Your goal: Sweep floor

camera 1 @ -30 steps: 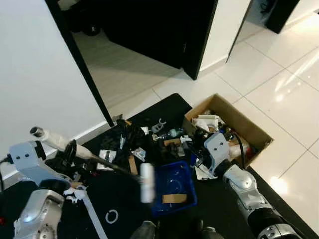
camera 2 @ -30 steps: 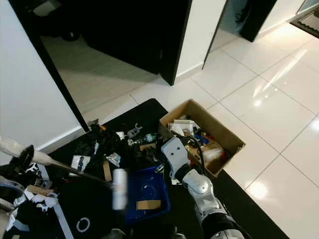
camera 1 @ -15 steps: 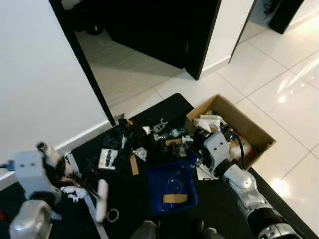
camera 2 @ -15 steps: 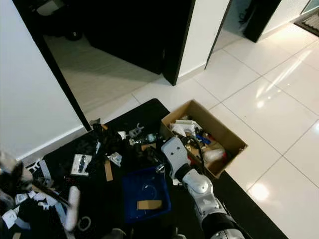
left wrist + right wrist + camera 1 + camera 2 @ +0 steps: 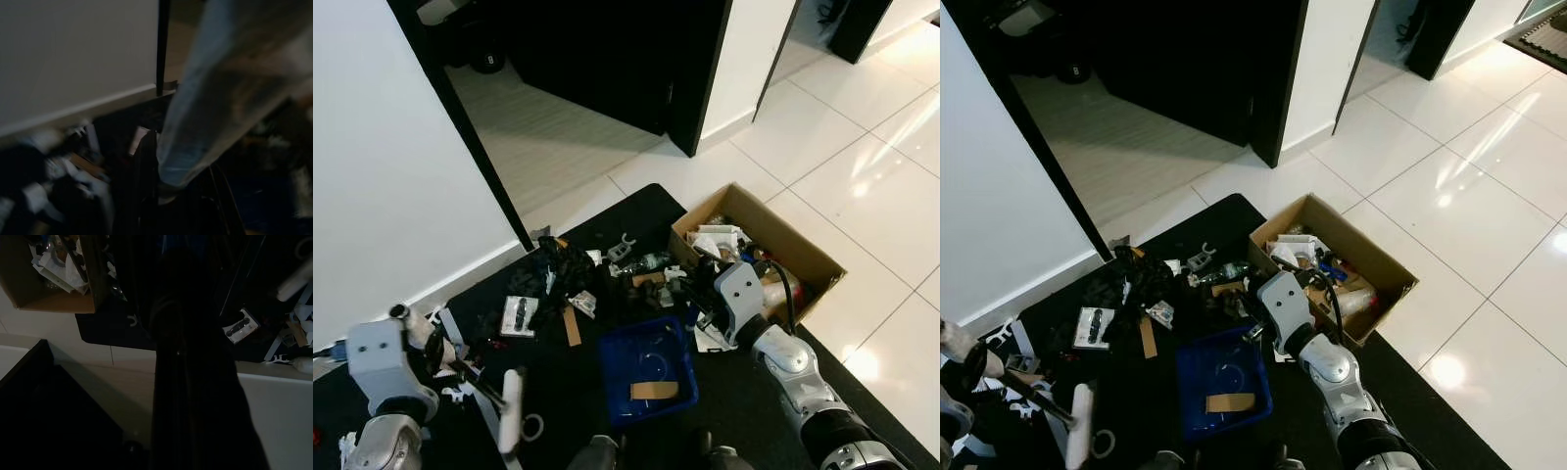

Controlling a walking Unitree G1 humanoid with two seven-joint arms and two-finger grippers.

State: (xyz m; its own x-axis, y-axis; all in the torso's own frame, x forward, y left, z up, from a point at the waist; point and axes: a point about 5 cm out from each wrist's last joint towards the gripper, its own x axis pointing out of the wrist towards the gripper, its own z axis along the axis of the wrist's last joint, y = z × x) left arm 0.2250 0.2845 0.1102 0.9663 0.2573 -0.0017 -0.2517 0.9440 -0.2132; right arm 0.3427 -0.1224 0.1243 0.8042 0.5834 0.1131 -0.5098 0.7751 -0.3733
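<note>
Landmark: the blue dustpan [image 5: 648,367], sitting mid-mat on the black floor mat [image 5: 744,392].

Your left tool [image 5: 445,357] sits well to the left of the dustpan, clamped on the handle of the hand brush [image 5: 512,409]. The brush's white head points down at the mat, near the dustpan's left wall but apart from it. The left wrist view is dark and blurred, with the wrapped handle running close past the lens.

Your right tool [image 5: 1255,328] is just beyond the dustpan's far right corner, seemingly on its handle; you cannot tell how its fingers stand, as the right wrist view is too dark.

Debris: one brown cardboard strip [image 5: 655,391] already lies inside the dustpan. A scatter of scraps [image 5: 563,284] lies beyond the dustpan, towards the wall. The cardboard box [image 5: 803,257] of junk is to the dustpan's far right.

Judged advice for this step:
- Set the brush head flat behind the scraps, on the side away from the dustpan.
- Pull in short, low strokes towards the dustpan's open lip.
- Keep the dustpan pressed to the mat so bits do not slide under.
- Watch the loose white strips near your left arm; they may snag the bristles.
</note>
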